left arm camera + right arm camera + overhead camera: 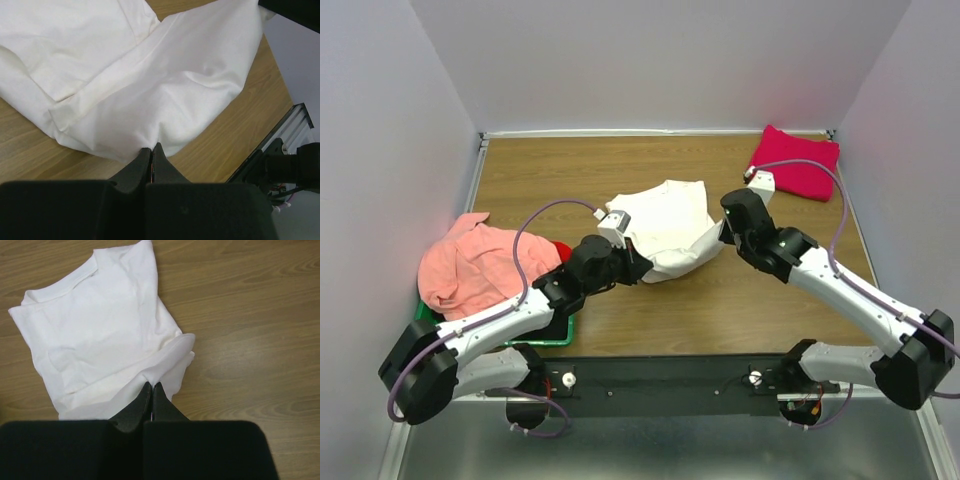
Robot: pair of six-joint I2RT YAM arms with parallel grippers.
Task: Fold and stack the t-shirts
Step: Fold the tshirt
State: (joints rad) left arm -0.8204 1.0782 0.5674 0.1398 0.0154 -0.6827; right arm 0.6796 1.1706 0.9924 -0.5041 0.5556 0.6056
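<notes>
Readable text, labels, brands, numbers, signs: none in any view (the white tee (100,325) shows plain cloth, no print legible).

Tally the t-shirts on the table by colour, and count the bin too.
white t-shirt: 1
magenta-red t-shirt: 1
salmon-pink t-shirt: 1
red t-shirt: 1, mostly hidden
green bin: 1
Total: 5 (4 shirts, 1 bin)
</notes>
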